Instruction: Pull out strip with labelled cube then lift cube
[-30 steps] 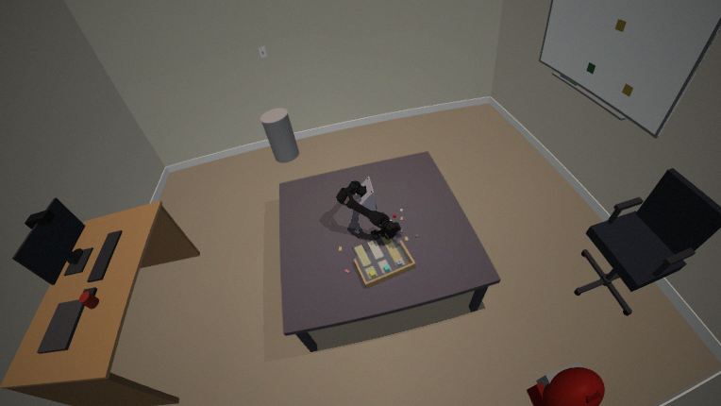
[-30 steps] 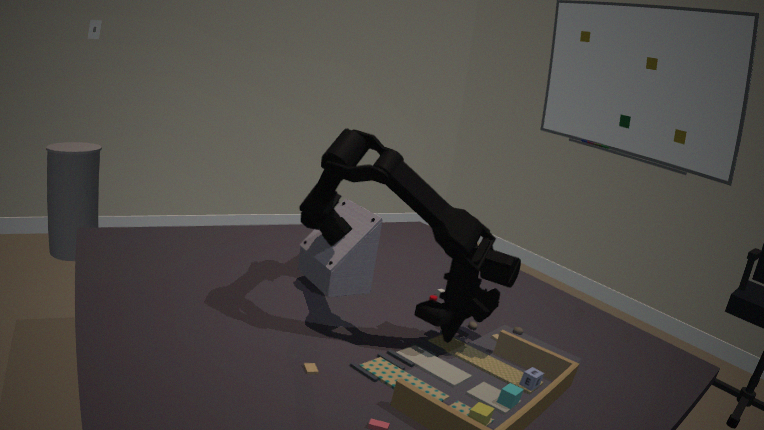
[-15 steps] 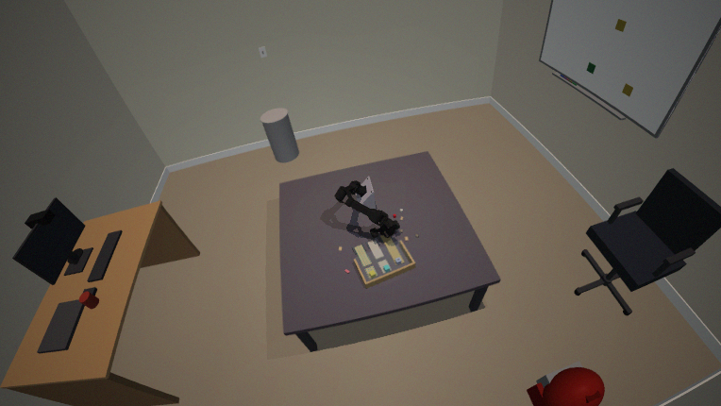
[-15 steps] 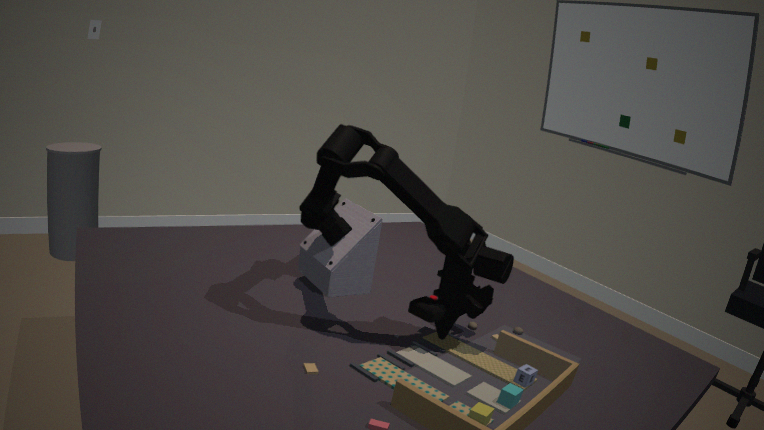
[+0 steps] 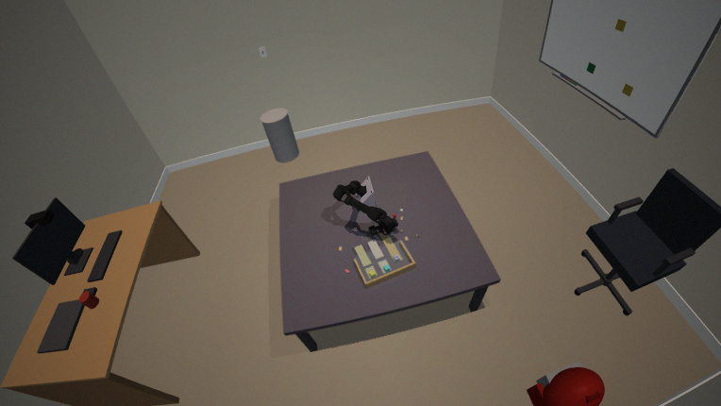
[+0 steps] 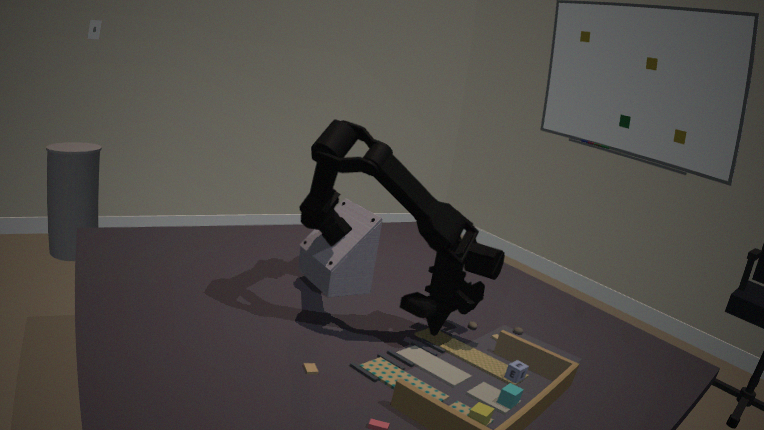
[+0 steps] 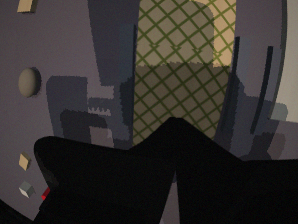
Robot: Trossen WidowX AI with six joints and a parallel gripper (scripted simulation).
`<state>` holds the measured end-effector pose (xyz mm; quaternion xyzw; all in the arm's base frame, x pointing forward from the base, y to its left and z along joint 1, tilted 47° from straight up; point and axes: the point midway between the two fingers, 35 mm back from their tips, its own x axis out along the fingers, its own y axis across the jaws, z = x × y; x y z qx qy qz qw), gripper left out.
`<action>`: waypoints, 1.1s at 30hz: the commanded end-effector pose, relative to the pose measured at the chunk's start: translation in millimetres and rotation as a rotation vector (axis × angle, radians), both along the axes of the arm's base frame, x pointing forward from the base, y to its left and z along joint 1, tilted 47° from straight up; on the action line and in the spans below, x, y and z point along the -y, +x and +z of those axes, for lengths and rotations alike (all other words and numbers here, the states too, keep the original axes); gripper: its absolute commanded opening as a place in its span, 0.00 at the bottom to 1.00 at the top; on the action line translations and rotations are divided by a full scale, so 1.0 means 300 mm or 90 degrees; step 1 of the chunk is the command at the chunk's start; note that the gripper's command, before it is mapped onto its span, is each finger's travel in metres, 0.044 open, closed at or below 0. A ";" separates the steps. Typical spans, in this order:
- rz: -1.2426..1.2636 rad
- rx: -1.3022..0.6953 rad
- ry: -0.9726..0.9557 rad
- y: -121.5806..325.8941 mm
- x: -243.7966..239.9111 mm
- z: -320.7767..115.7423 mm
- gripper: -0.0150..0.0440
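Note:
The lattice-patterned strip (image 5: pixel 391 248) (image 6: pixel 473 355) (image 7: pixel 175 45) runs unbroken, with the labelled cube (image 5: pixel 396 257) (image 6: pixel 516 371) on its far end. My gripper (image 5: pixel 384 234) (image 6: pixel 434 333) (image 7: pixel 174 124) is shut with nothing between its fingers. Its tips are over the strip's end nearest the arm base; whether they touch it I cannot tell. The plain pale strip (image 5: pixel 376 249) (image 6: pixel 435 365) has a gap before the piece under a teal cube (image 5: pixel 387 268) (image 6: pixel 510 395). The dotted strip (image 5: pixel 361 255) (image 6: pixel 403 378) has a gap before the piece under a yellow cube (image 5: pixel 372 272) (image 6: pixel 481 412).
A low wooden frame (image 5: pixel 391 277) (image 6: pixel 539 400) walls the strips' far ends and sides. Thin dark rails (image 6: pixel 363 372) (image 7: pixel 262 90) flank the strips' near ends. Small scraps and pebbles lie around, including a pebble (image 7: pixel 29 82), a tan tile (image 6: pixel 310 368) and a red piece (image 6: pixel 378 424).

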<state>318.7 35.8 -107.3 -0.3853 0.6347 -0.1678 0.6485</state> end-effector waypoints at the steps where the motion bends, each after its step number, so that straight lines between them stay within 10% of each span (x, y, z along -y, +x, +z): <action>1: -0.006 -0.009 -0.004 -0.036 0.021 -0.004 0.25; 33: -0.006 -0.010 -0.004 -0.188 0.069 0.015 0.25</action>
